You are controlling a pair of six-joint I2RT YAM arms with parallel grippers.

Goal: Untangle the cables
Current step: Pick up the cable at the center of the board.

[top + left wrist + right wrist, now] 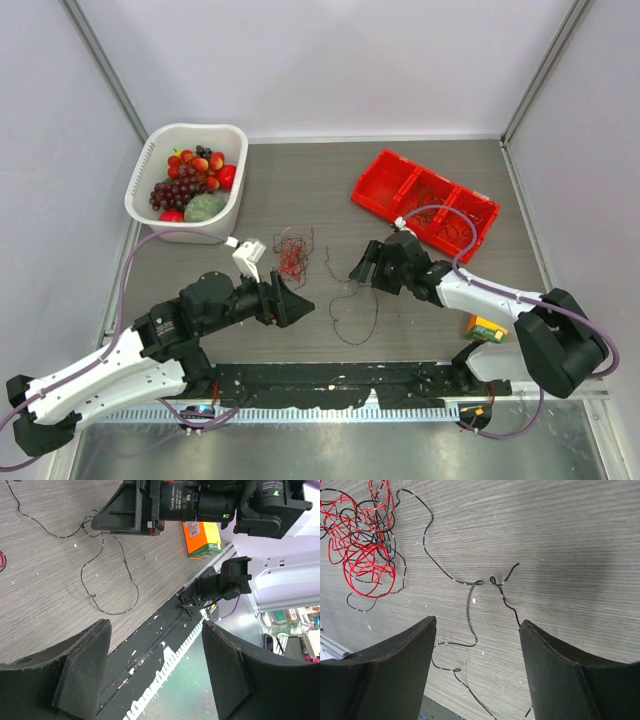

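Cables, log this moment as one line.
cables: tangled, untouched | black strand: trailing loose | left pincer: open, empty | right pincer: open, empty

The cables [293, 255] lie tangled at the middle of the tabletop [300, 180]. A single strand [355, 310] runs just right of them and nearer the arms. The left tool [298, 302] sits just before the tangle. The right tool [358, 268] is to the tangle's right, over part of that strand. A basket [235, 200] holding fruit [190, 180] stands behind at far left. A divided tray [375, 185] lies behind at right, with wires [440, 215] in its compartments. A small box [485, 328] rests at near right, beside the right arm [480, 292].
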